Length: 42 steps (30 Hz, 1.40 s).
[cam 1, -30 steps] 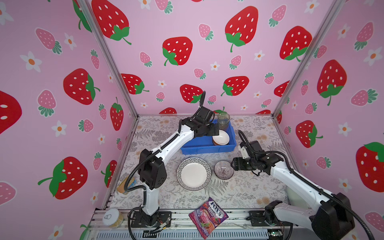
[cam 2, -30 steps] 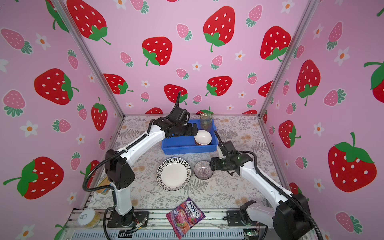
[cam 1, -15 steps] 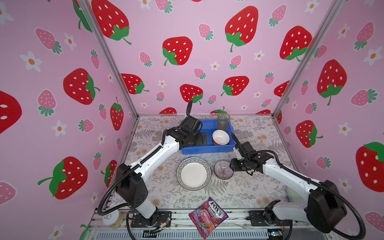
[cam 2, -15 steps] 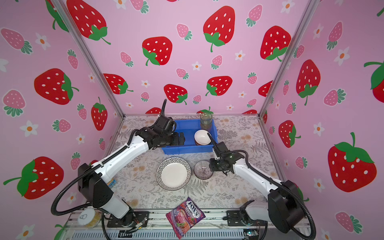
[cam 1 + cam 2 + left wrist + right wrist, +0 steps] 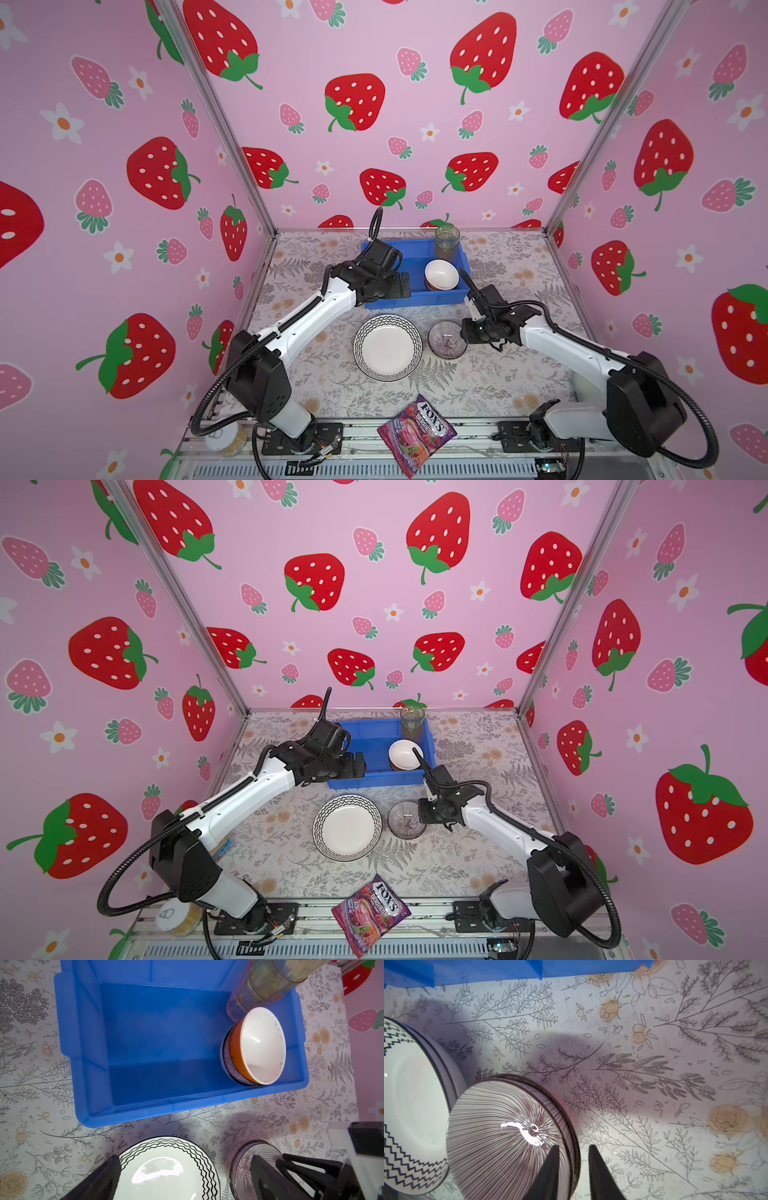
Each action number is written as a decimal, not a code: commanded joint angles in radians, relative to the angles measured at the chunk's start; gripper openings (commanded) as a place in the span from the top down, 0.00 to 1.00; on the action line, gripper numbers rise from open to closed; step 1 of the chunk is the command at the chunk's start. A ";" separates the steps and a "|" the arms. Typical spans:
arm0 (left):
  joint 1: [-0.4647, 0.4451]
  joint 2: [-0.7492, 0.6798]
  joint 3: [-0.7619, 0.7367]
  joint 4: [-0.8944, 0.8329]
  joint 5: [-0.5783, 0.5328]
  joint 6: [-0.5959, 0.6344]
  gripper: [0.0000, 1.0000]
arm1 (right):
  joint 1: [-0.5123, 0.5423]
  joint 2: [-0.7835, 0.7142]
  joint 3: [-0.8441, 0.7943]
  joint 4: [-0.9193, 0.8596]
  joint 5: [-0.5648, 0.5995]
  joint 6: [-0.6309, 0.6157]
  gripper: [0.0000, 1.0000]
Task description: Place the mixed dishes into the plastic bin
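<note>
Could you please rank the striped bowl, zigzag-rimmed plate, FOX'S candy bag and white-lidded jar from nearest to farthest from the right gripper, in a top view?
From the right gripper:
1. Striped bowl, at its fingertips.
2. Zigzag-rimmed plate, beside that bowl, mid-table.
3. FOX'S candy bag, at the front edge.
4. White-lidded jar, front left corner.

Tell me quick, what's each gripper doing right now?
Left gripper: open, holding nothing.
Right gripper: jaws straddle the striped bowl at its rim; whether they grip it cannot be told.
</note>
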<state>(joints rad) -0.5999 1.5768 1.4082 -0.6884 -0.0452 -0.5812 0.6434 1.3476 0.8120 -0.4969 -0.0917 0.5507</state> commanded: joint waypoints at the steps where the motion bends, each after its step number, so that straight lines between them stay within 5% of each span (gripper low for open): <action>1: 0.003 -0.031 -0.014 0.006 -0.019 -0.018 0.00 | 0.006 0.010 -0.006 0.006 -0.005 -0.005 0.77; 34: 0.000 -0.017 -0.061 0.009 0.039 -0.058 0.00 | 0.006 -0.065 0.069 -0.082 0.015 -0.017 0.97; 42: -0.058 -0.039 -0.093 0.022 0.070 -0.107 0.00 | 0.004 -0.062 0.109 -0.105 0.009 -0.029 1.00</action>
<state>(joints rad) -0.6285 1.5700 1.3212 -0.6697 0.0078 -0.6537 0.6460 1.3060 0.8654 -0.5976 -0.0715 0.5251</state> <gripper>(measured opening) 0.997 0.068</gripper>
